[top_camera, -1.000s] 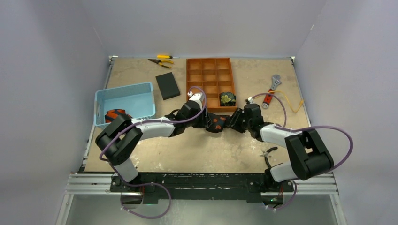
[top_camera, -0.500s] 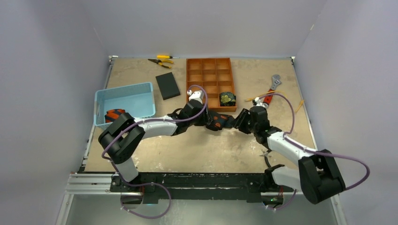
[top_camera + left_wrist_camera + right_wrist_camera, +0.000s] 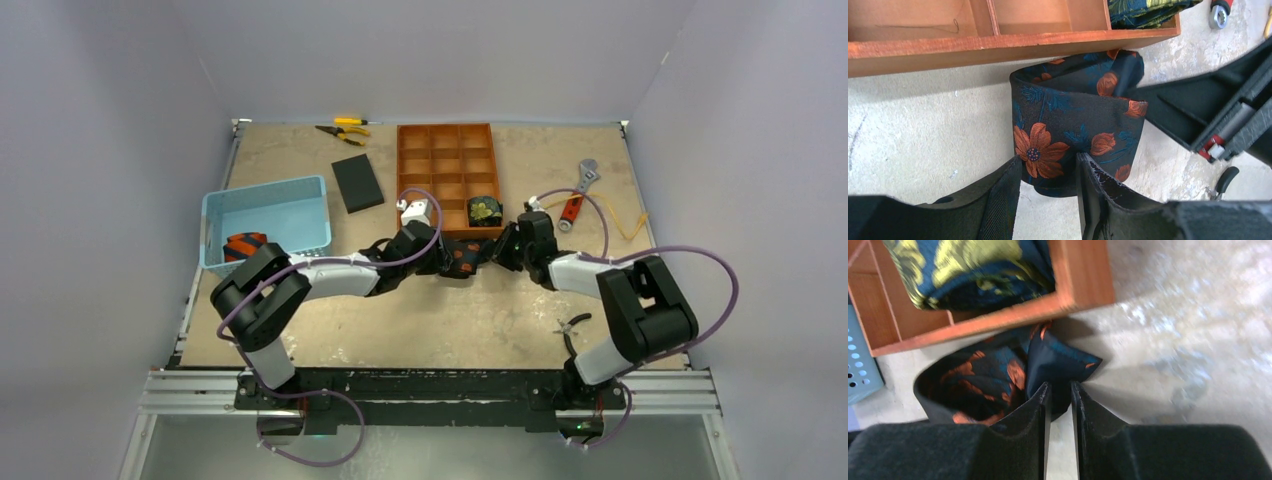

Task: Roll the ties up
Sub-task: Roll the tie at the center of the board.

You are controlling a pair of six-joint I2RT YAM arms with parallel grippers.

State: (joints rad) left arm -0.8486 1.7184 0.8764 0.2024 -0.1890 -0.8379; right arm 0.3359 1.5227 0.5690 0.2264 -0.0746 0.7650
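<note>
A dark tie with orange flowers (image 3: 463,258) lies loosely rolled on the table just in front of the orange compartment tray (image 3: 447,160). My left gripper (image 3: 443,258) grips the roll's near edge between its fingers in the left wrist view (image 3: 1048,167); the tie (image 3: 1073,120) is in the middle of that view. My right gripper (image 3: 497,255) is closing on a dark fold of the same tie (image 3: 983,380) from the right, its jaws nearly closed (image 3: 1059,387). A rolled green-gold tie (image 3: 485,210) sits in the tray's near right compartment. A dark tie with orange stripes (image 3: 243,245) lies at the blue basket's near left corner.
The blue basket (image 3: 270,210) stands at the left. A flat black pad (image 3: 357,183) and yellow-handled pliers (image 3: 343,130) lie behind it. A red-handled wrench (image 3: 578,195) and a yellow cord (image 3: 625,225) lie at the right. Black pliers (image 3: 572,325) lie near the right arm's base.
The right arm's elbow swung out to the right and has come back. Its gripper drew slightly away from the flowered tie, then closed in on it again. The left gripper has hardly moved.
</note>
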